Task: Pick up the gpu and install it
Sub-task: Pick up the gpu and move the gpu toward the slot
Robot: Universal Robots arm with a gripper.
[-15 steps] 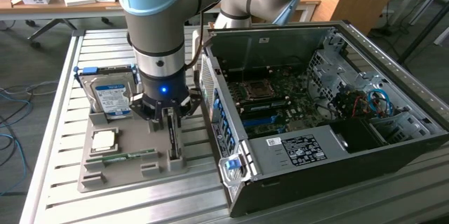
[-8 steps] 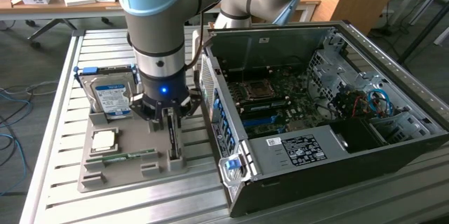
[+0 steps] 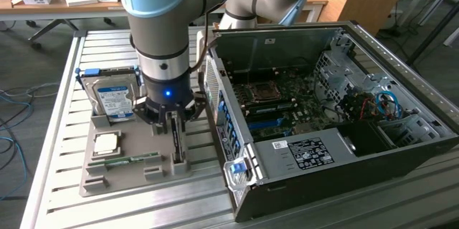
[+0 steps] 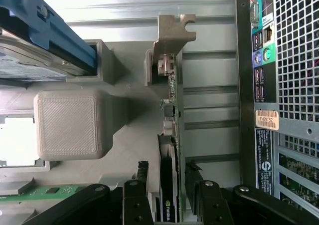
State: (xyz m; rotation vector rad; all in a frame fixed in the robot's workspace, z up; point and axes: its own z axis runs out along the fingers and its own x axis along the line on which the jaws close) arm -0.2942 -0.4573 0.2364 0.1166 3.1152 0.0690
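Gpu (image 4: 168,185), one card, stands on edge in one grey holder (image 4: 130,140); one gripper (image 4: 168,166), jaws released, straddles it.

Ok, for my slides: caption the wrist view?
Open gripper straddles the gpu standing on edge in its grey holder beside the computer case.

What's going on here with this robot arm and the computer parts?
A robot arm has its gripper low over a gray parts holder, next to an open computer case. The jaws are open, with one finger on each side of the graphics card, which stands on edge in its slot in the holder. The card has not yet been lifted or installed.
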